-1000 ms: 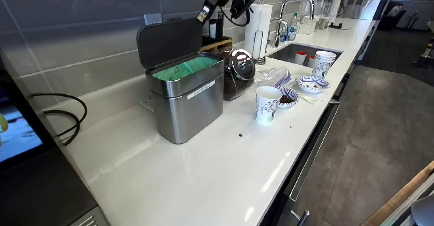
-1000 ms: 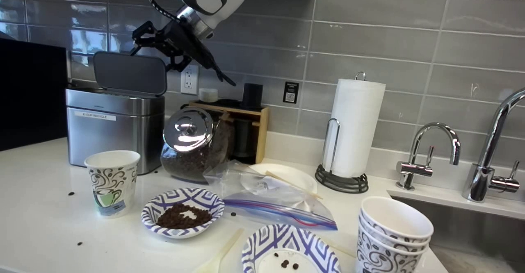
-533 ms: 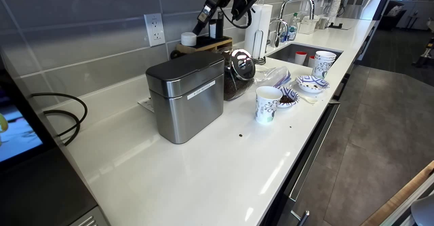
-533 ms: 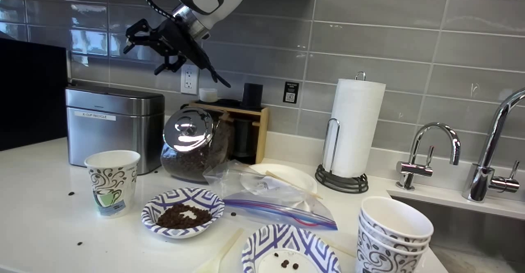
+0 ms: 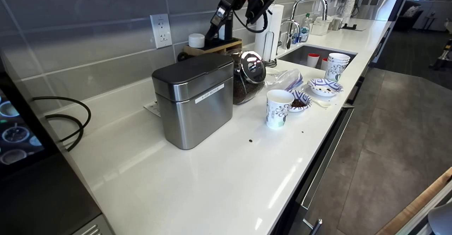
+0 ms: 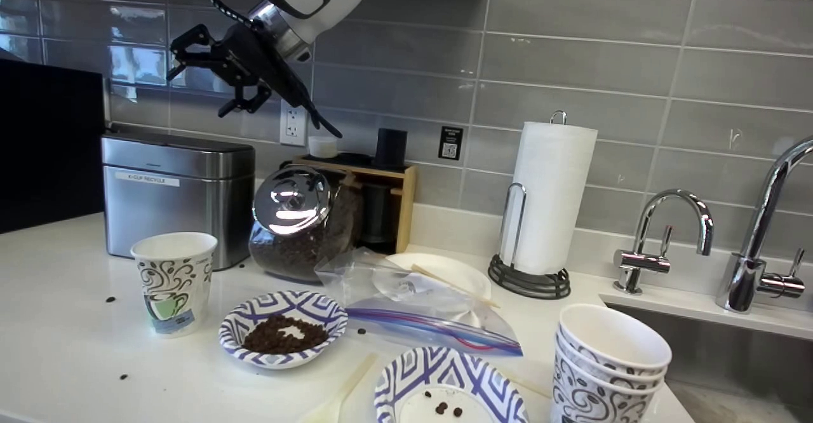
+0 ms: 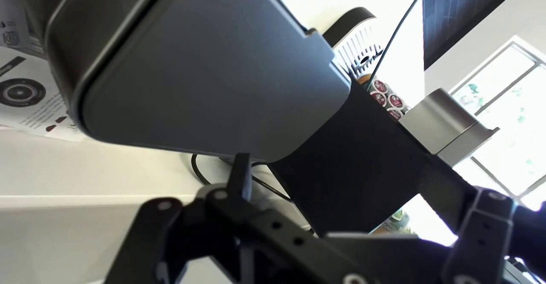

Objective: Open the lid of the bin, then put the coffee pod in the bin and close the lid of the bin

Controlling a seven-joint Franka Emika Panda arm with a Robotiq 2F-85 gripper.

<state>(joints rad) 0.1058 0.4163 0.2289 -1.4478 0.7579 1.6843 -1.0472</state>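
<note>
The brushed-steel bin (image 5: 208, 115) stands on the counter and shows in both exterior views (image 6: 171, 213). Its dark grey lid (image 5: 192, 67) lies flat and closed on top, so the green lining is hidden. The lid fills much of the wrist view (image 7: 222, 71). My gripper (image 6: 198, 95) is above the bin, apart from the lid, with its fingers spread and nothing between them. Its fingers also show low in the wrist view (image 7: 341, 190). Some coffee pods are visible in the wrist view.
A patterned paper cup (image 5: 277, 109) stands in front of the bin. A coffee-bean jar (image 6: 292, 220) and a small wooden shelf (image 6: 406, 213) stand beside it. Patterned bowls (image 6: 286, 353), a plastic bag (image 6: 413, 302) and a paper towel roll (image 6: 549, 201) are further along. A black screened machine (image 5: 42, 178) is on the bin's other side.
The lid was upright and open one second ago and was down flat half a second ago. The gripper has come away from the lid and shifted slightly. The machine's screen picture has changed.
</note>
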